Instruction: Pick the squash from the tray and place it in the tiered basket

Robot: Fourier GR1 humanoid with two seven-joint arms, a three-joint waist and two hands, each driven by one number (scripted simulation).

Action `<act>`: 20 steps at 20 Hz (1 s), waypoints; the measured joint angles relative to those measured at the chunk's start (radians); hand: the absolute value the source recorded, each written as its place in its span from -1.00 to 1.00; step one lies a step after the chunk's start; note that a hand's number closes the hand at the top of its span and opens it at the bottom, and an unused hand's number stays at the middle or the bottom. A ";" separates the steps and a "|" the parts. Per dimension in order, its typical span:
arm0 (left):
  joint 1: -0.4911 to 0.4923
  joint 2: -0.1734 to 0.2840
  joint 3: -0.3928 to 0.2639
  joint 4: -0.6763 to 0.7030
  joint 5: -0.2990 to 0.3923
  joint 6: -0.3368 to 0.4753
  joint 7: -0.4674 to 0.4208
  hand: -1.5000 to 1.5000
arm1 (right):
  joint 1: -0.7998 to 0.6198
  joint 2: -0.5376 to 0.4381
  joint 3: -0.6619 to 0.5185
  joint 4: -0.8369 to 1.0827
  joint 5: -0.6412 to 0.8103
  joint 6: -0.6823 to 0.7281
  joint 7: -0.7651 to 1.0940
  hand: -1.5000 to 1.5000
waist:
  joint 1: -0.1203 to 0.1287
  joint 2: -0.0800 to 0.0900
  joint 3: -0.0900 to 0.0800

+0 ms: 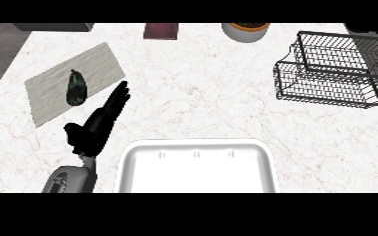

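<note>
The white tray (198,167) sits nearest, holding nothing. The left hand (100,122) is released, fingers straight, pointing past the dark squash (76,87) on a grey mat (74,82). The squash may roll aside if nudged. The wire basket (325,72) stands well apart. No writing is readable.

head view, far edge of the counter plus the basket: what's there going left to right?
Grey box at the far left corner → dark red block → round pot → wire tiered basket at the right.
</note>
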 measured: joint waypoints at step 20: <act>0.015 -0.012 0.008 -0.005 -0.008 -0.002 -0.008 0.00 | -0.040 -0.024 -0.225 0.095 -0.205 -0.041 0.338 -1.00 | -0.010 -0.001 0.000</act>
